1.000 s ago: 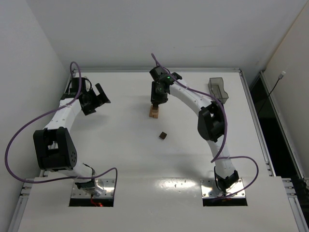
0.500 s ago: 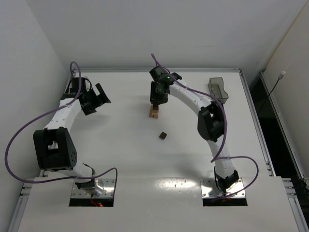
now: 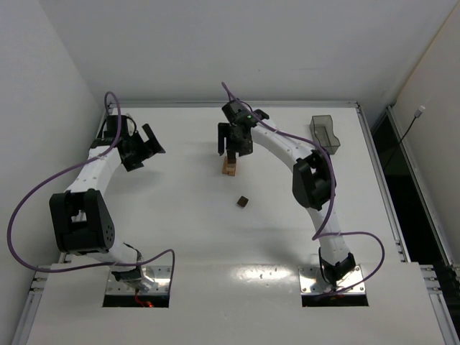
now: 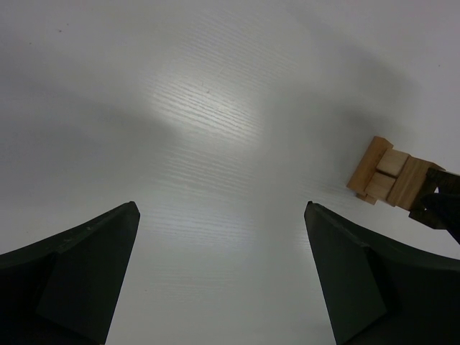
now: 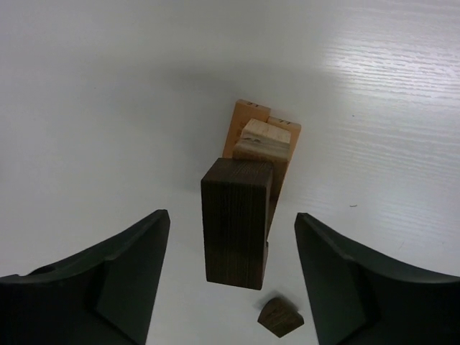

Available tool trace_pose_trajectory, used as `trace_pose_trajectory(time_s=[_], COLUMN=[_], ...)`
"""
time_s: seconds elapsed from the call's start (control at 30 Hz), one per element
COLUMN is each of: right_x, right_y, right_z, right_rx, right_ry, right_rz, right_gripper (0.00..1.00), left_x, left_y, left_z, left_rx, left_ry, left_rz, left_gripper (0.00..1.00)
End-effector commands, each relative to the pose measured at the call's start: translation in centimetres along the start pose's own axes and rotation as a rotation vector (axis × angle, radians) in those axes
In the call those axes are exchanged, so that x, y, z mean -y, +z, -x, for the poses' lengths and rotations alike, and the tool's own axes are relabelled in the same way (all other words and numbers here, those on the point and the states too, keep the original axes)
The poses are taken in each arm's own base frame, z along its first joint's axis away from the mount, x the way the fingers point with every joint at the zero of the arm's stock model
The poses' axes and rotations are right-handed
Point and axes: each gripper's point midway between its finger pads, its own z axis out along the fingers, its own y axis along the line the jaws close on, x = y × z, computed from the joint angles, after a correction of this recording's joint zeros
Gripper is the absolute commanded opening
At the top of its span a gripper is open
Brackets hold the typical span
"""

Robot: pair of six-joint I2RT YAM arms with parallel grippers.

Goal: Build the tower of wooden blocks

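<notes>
The wood block tower point(image 3: 230, 164) stands mid-table: light tan blocks below, a dark brown block point(image 5: 236, 219) on top. In the right wrist view the tan blocks point(image 5: 262, 140) show behind the dark one. My right gripper point(image 3: 233, 139) hangs over the tower, open, its fingers point(image 5: 108, 280) apart on either side of the dark block without touching it. A loose dark brown piece point(image 3: 244, 202) lies on the table nearer the arms; it also shows in the right wrist view point(image 5: 280, 316). My left gripper point(image 3: 149, 141) is open and empty at the far left. The left wrist view shows the tower point(image 4: 384, 180) at its right edge.
A dark translucent plastic tray point(image 3: 325, 133) stands at the back right of the white table point(image 3: 187, 215). Walls close the left and back sides.
My right gripper has opened; its fingers have spread away from the dark block, which stays on the tower. The left arm has not moved.
</notes>
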Motion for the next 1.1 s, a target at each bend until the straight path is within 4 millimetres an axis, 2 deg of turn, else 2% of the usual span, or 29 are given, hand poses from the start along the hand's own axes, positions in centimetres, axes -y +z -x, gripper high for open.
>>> trace_pose_trajectory(time_s=[0.0, 0.07, 0.17, 0.27, 0.3, 0.33, 0.4, 0.43, 0.5, 0.53, 0.63, 0.7, 0.87, 0.9, 1.07], right_x=[-2.9, -4.1, -4.3, -3.1, -2.6, -2.1, -1.4, -0.8, -0.9, -0.9, -1.3, -1.3, -1.2, -1.3, -1.0], right_y=[-3.2, -4.7, -7.1, -8.1, -9.1, -8.8, -8.7, -7.9, -7.6, -6.5, -5.6, -4.2, -2.4, -2.7, -1.3], right_z=[2.8, 3.9, 4.4, 3.9, 4.2, 3.6, 4.0, 4.0, 4.6, 4.4, 4.9, 4.4, 4.4, 4.7, 4.4], right_rx=[0.089, 0.132, 0.170, 0.181, 0.206, 0.192, 0.198, 0.185, 0.191, 0.175, 0.188, 0.168, 0.158, 0.167, 0.151], right_ry=[-0.098, -0.148, -0.209, -0.250, -0.246, -0.236, -0.213, -0.189, -0.188, -0.179, -0.175, -0.170, -0.143, -0.142, -0.143], right_rz=[0.134, 0.202, 0.230, 0.196, 0.174, 0.156, 0.140, 0.128, 0.118, 0.111, 0.085, 0.064, 0.039, 0.044, 0.025], right_gripper=[0.69, 0.76, 0.79, 0.79, 0.79, 0.79, 0.79, 0.79, 0.79, 0.79, 0.79, 0.78, 0.78, 0.78, 0.78], left_x=[0.9, 1.0, 1.0, 1.0, 0.9, 1.2, 1.5, 1.5, 1.6, 1.6, 1.6, 1.6, 1.5, 1.7, 1.5], left_y=[-0.3, -0.6, -1.0, -1.6, -1.4, -1.7, -1.5, -1.5, -1.5, -1.7, -1.8, -1.8, -1.4, -1.5, -1.0], left_z=[1.7, 1.9, 1.6, 1.5, 1.4, 1.4, 1.0, 1.0, 1.0, 1.5, 1.7, 1.7, 1.8, 2.1, 1.9], left_rx=[0.042, 0.052, 0.056, 0.065, 0.065, 0.069, 0.062, 0.062, 0.062, 0.076, 0.081, 0.081, 0.073, 0.081, 0.062], left_ry=[-0.003, -0.001, 0.000, 0.011, 0.011, 0.014, 0.021, 0.021, 0.012, 0.013, 0.022, 0.022, 0.020, 0.022, 0.018], left_rz=[-0.028, -0.032, -0.034, -0.039, -0.039, -0.051, -0.065, -0.065, -0.065, -0.060, -0.052, -0.052, -0.048, -0.052, -0.042], left_gripper=[1.00, 1.00, 1.00, 1.00, 1.00, 1.00, 1.00, 1.00, 1.00, 1.00, 1.00, 1.00, 1.00, 1.00, 1.00])
